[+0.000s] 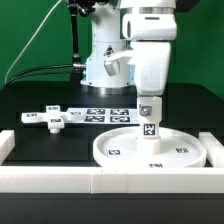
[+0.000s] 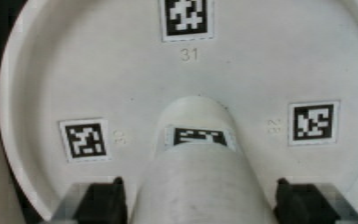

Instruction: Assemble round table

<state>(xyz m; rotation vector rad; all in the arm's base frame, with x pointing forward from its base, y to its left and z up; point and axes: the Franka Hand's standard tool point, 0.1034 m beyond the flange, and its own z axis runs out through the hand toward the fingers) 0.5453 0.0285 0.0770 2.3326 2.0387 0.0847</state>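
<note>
Jaws clamped on cylinder leg [image 1: 150, 130]; leg upright on disc [image 1: 113, 151]; cross-shaped piece [image 1: 50, 118] well apart.

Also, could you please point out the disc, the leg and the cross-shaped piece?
disc [image 1: 128, 142], exterior view, bare top face.
leg [image 1: 150, 130], exterior view, its tagged side.
cross-shaped piece [image 1: 55, 119], exterior view, its centre.

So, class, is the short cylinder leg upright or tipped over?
Upright: the leg stands vertical at the disc's middle, gripped at its top by the gripper.
</note>
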